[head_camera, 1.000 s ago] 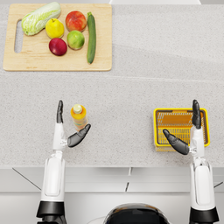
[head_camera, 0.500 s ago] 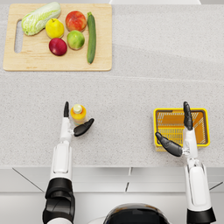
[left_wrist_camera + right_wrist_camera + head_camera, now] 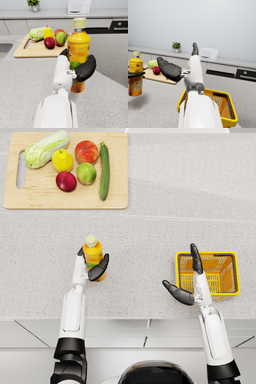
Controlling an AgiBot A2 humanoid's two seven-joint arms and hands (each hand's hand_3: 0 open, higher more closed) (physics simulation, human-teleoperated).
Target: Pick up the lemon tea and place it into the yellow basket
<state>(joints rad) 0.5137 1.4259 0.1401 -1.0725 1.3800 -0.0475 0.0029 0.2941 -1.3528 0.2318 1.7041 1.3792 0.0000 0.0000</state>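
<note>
Cutting board: pale wooden cutting board (image 3: 30,203) at the far left corner of the speckled grey countertop (image 3: 175,193), carrying a green cabbage (image 3: 46,148), yellow pear (image 3: 62,160), mottled red fruit (image 3: 86,151), dark red apple (image 3: 66,181), green mango (image 3: 86,173) and long green cucumber (image 3: 104,170). None belongs to the task.

Lemon tea: orange plastic lemon tea bottle with cream cap (image 3: 78,50), upright, in the left half of the countertop, nearer its front edge than the board. The right wrist view shows a shadow beneath it with a gap, so it appears lifted just clear of the countertop.

Left hand: the left hand (image 3: 89,265) grips the bottle, dark fingers on its far side and thumb wrapped across the near side over the label.

Change: one second ago the left hand stood open beside the bottle with the thumb apart; now it has closed round it, and the bottle sits slightly further from the front edge.

Meaning: grasp judged secured; the carry to the basket is the step ahead.

Right hand: the right hand (image 3: 192,280) holds nothing, fingers and thumb spread, touching or overlapping the basket's left rim.

Basket: yellow plastic basket (image 3: 232,275) near the front right edge, well apart from the bottle.

Risk: the right hand crowds the basket's near side on the bottle's route.
</note>
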